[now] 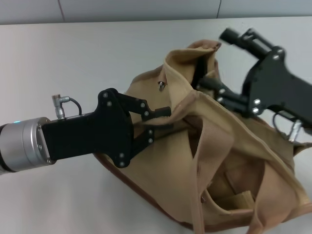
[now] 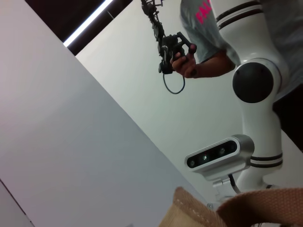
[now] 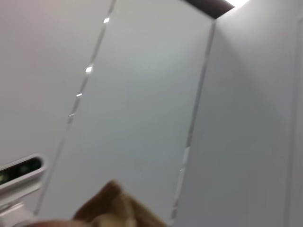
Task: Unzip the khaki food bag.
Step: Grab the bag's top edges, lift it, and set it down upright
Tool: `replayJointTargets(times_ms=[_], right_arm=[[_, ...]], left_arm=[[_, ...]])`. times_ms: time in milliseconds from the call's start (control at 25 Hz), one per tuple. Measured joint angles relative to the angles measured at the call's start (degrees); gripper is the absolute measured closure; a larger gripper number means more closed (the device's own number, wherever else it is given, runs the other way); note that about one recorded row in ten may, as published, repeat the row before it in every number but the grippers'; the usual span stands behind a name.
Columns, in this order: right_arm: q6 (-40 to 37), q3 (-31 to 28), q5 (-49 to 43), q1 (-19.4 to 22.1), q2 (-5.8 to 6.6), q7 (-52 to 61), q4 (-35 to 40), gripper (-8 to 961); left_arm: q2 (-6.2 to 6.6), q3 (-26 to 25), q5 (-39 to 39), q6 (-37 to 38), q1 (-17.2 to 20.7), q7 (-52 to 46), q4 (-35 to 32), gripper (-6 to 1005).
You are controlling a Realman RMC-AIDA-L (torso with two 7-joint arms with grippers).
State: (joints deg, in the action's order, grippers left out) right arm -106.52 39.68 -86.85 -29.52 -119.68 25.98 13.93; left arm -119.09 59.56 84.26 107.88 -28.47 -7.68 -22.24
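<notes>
The khaki food bag point(image 1: 170, 170) lies slumped on the white table point(image 1: 73, 58), its top gaping so the inside shows. A small silver pull point(image 1: 160, 86) hangs on its upper left side. My left gripper point(image 1: 165, 120) reaches in from the left, its fingers pinched on the bag's top edge near a handle point(image 1: 204, 161). My right gripper point(image 1: 213, 59) is at the bag's far end with its fingers spread wide, one above the fabric peak and one at the opening. Bag fabric shows in the left wrist view point(image 2: 227, 210) and the right wrist view point(image 3: 113, 208).
The table's far edge meets a grey wall point(image 1: 146, 9). The left wrist view shows the robot's head camera point(image 2: 218, 153) and white body point(image 2: 255, 85), and a person's hand holding a controller point(image 2: 182, 56).
</notes>
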Motion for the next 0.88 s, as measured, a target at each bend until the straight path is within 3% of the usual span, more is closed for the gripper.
replayJointTargets(times_ms=[240,400,640,880], right_arm=[[4.66,7.26,-0.27,-0.13,0.15,0.72,0.75,159],[5.05,7.8,-1.55,1.5,0.24,3.53,3.52,159],[4.39,8.22,-7.64,6.44,0.37,15.39,15.67,159],[0.74,6.64,-12.86,7.89,0.78,18.83,19.34,160]], left_arm=[[0.07,0.12,0.06,-0.16,-0.06,1.7,-0.01,922],[0.08,-0.12,0.06,-0.18,-0.11,1.71,-0.06,922],[0.01,-0.48,-0.05,-0.44,-0.19,1.71,-0.62,921],[0.0,-0.49,-1.26,-0.56,-0.15,2.08,-0.69,921]])
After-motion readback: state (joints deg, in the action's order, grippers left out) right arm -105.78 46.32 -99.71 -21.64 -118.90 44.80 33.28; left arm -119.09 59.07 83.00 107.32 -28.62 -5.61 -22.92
